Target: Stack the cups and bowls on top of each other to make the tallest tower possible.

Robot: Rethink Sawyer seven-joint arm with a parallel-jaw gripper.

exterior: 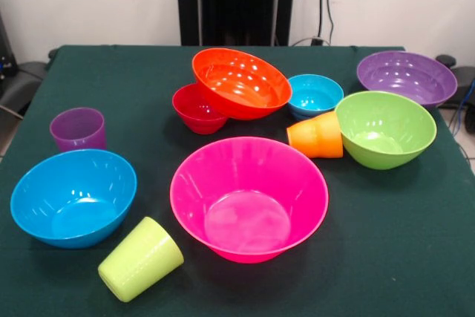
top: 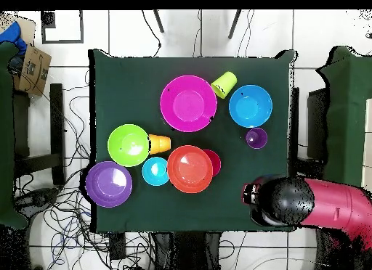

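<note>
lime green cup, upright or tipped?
Tipped. The lime green cup lies on its side on the table, base toward the camera, between the blue bowl and pink bowl.

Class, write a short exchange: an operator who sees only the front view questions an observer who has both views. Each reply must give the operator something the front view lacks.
Operator: I see cups and bowls, but no arm. Where is it?
Observer: In the overhead view, the arm hangs over one corner of the table. The purple cup is the piece nearest it.
Operator: Is there anything off the table's sides?
Observer: Yes. A cardboard box sits beyond the side where the purple bowl stands, and loose cables lie on the floor there.
</note>
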